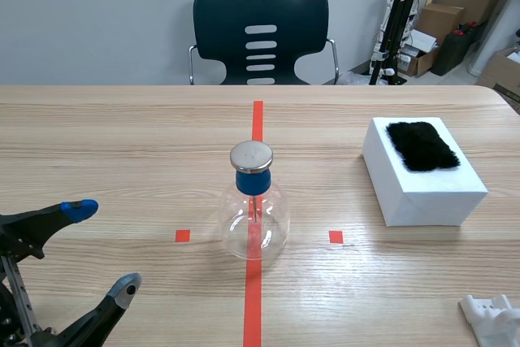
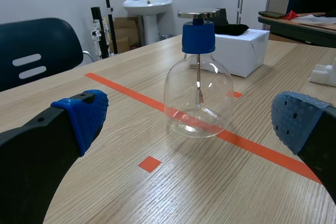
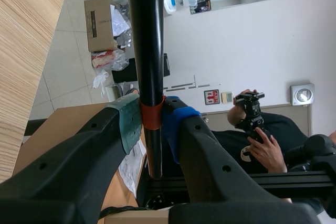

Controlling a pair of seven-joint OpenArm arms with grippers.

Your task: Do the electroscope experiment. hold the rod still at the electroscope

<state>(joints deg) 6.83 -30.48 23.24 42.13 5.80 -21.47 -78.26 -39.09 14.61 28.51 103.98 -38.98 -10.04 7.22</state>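
Electroscope (image 1: 254, 205) stands upright on the red centre line. Left gripper (image 1: 104, 248) sits low, near it on the robot's side, jaws wide apart, nothing in them. Right gripper (image 3: 152, 124) is clamped on the black rod (image 3: 144, 35) at its orange band, well apart from the electroscope.

— Where is the electroscope (image 1: 253, 215)?
— It stands upright on the red tape line (image 1: 253, 306). It is a clear glass flask with a blue stopper, a flat metal disc on top and a thin stem hanging inside.
— And the rod (image 3: 146, 45)?
— It is black, and the right gripper (image 3: 152, 121) clamps it at its orange band.
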